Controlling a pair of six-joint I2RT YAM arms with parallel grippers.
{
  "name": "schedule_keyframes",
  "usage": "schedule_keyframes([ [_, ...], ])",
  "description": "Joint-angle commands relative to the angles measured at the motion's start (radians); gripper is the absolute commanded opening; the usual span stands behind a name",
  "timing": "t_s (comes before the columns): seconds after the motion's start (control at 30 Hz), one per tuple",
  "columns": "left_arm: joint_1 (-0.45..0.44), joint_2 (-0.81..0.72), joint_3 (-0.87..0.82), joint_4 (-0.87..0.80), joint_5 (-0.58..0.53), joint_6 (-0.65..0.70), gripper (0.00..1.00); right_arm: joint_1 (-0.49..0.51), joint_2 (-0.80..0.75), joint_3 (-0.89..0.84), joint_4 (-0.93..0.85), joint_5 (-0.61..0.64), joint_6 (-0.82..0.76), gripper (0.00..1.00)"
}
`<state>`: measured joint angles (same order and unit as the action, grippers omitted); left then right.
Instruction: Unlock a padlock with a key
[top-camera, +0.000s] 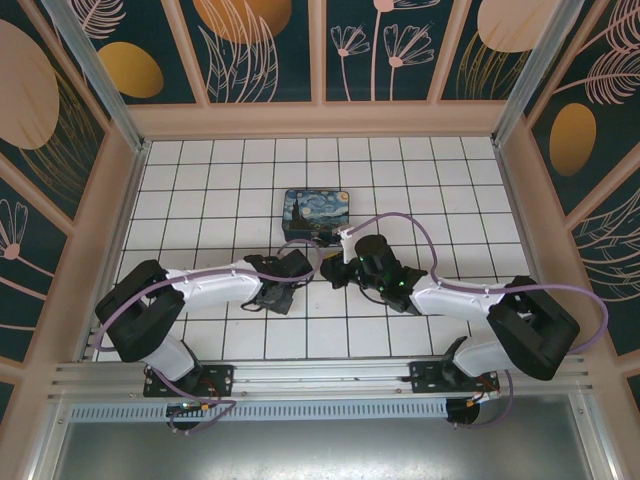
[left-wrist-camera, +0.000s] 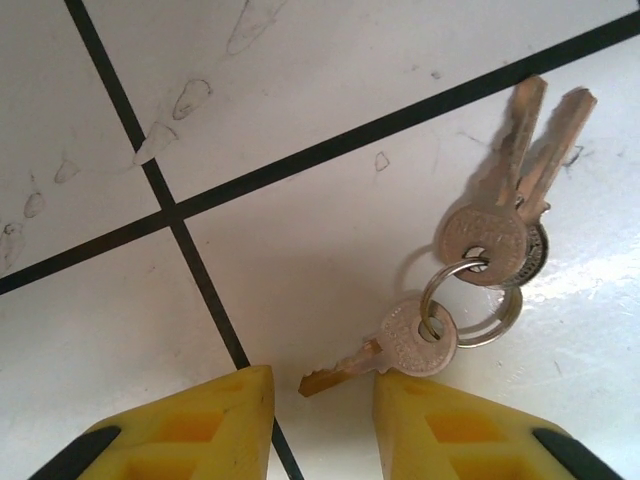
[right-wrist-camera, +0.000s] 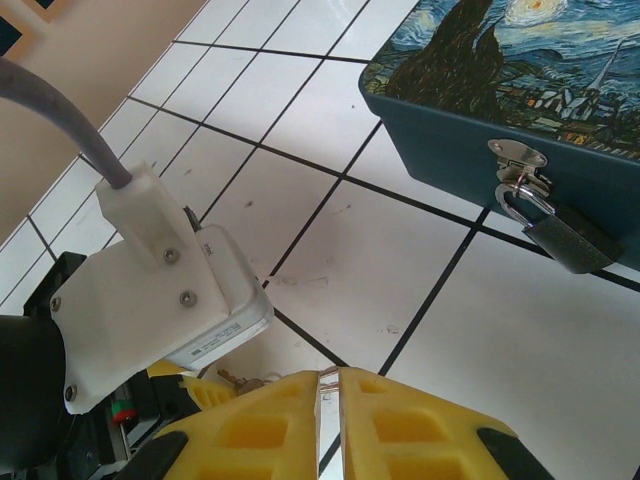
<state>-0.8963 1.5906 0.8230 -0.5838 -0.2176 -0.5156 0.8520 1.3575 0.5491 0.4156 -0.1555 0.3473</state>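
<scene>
A bunch of keys on a ring lies flat on the white tile. The nearest key (left-wrist-camera: 400, 345) points its bronze blade into the gap between the yellow fingers of my open left gripper (left-wrist-camera: 320, 385), touching neither. Two more keys (left-wrist-camera: 520, 170) fan away at the upper right. The dark padlock (right-wrist-camera: 560, 240) hangs from the hasp of the swirl-painted box (right-wrist-camera: 500, 100). My right gripper (right-wrist-camera: 329, 375) hovers in front of the box, its fingers shut to a hairline gap with nothing held. The keys (right-wrist-camera: 236, 378) peek out left of it. In the top view both grippers (top-camera: 300, 272) (top-camera: 328, 272) meet below the box (top-camera: 316, 213).
The left arm's white camera housing (right-wrist-camera: 160, 290) with its grey cable sits close to the right fingers. Wooden walls (top-camera: 320, 120) ring the tiled floor. Open tiles stretch to the left and right of the box.
</scene>
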Motion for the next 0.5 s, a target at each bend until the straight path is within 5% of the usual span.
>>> schedule_keyframes([
  [0.0,0.009,0.047,0.0,0.013,-0.063,0.043,0.3,-0.007,-0.034,0.006,0.003,0.002,0.003,0.13],
  [0.47,0.011,0.113,0.059,0.01,-0.055,0.093,0.14,-0.005,-0.067,0.004,-0.012,-0.013,0.013,0.13],
])
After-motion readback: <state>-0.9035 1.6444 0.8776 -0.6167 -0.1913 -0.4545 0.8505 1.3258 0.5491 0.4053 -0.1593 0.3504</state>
